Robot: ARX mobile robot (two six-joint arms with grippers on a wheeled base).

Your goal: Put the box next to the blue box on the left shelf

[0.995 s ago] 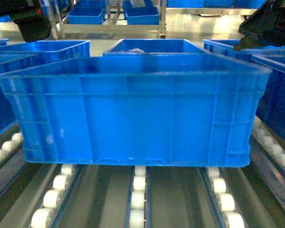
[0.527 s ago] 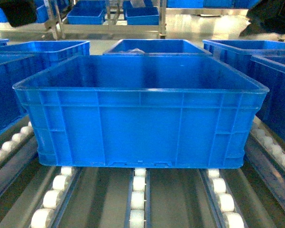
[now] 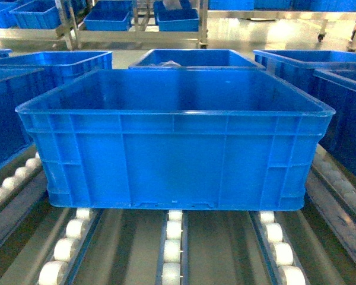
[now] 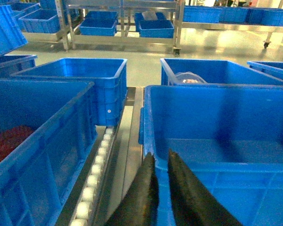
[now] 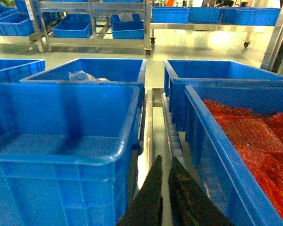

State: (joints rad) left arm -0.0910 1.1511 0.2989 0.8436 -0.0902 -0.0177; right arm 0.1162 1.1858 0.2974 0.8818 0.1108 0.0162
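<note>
Head view shows your box (image 3: 175, 160) resting on the left shelf (image 3: 172, 249) rollers; both wrist views show your left hand (image 4: 161, 165) and right hand (image 5: 164, 169) nearly pressed together, pinching nothing.

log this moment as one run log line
box: on left shelf rollers | left gripper: shut, clear | right gripper: shut, clear

The box (image 3: 175, 139) sits flat on the roller lanes of the left shelf (image 3: 173, 249), no longer tipped with its 6 o'clock side raised; since half a second ago it barely shifts. Dark arm shapes at 11 and 1 o'clock of the head view are gone, uncovering floor and a far crate (image 3: 32, 13) at 11 o'clock.
</note>
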